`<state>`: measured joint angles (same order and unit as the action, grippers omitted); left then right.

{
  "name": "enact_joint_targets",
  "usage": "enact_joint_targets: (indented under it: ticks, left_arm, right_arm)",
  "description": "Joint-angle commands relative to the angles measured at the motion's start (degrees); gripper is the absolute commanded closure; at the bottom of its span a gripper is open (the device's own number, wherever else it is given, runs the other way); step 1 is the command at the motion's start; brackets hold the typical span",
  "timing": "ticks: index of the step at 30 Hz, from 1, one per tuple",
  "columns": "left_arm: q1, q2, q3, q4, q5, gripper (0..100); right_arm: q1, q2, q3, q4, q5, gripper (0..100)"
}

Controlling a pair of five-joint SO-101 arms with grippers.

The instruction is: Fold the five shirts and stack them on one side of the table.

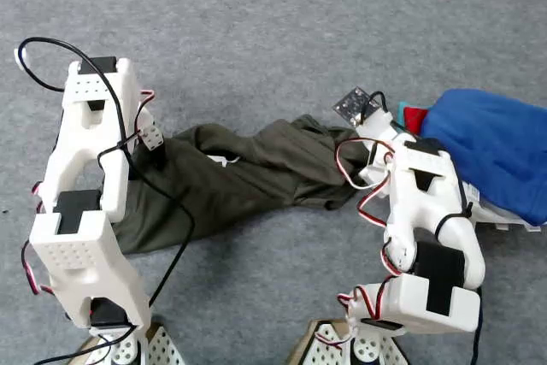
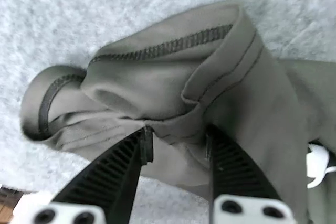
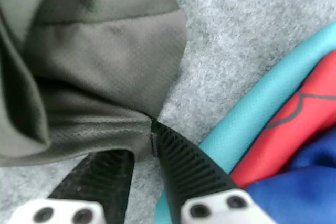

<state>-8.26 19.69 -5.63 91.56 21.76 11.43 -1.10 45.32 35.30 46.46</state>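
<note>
drab green among brights

the olive shirt (image 1: 248, 173) is plain drab green, its hem stitching a shade darker. the blue shirt (image 1: 496, 151) is solid bright blue. the red cloth (image 3: 310, 124) carries a thin dark line; the teal cloth (image 3: 247, 111) is plain. the table (image 1: 256, 49) is mottled grey. the left arm (image 1: 85, 168) and right arm (image 1: 423, 211) are white; the left hand (image 2: 176, 145) and right hand (image 3: 143, 145) have ribbed black fingers (image 2: 115, 166).
</note>
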Motion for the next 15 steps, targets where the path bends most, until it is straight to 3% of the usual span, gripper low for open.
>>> enact_joint_targets:
  ticks: [1, 3, 15]
  left_arm:
    - [-1.2, -1.7, 0.4, -3.1, 1.8, 90]
    - [-1.8, -2.2, 0.4, -3.6, 2.8, 95]
    - [-2.2, -2.2, 0.4, -2.5, 3.0, 92]
  right_arm:
    - [1.2, 0.0, -2.3, 0.4, -0.7, 99.4]
    - [1.2, 0.0, -2.3, 0.4, -0.7, 99.4]
    - [1.2, 0.0, -2.3, 0.4, -0.7, 99.4]
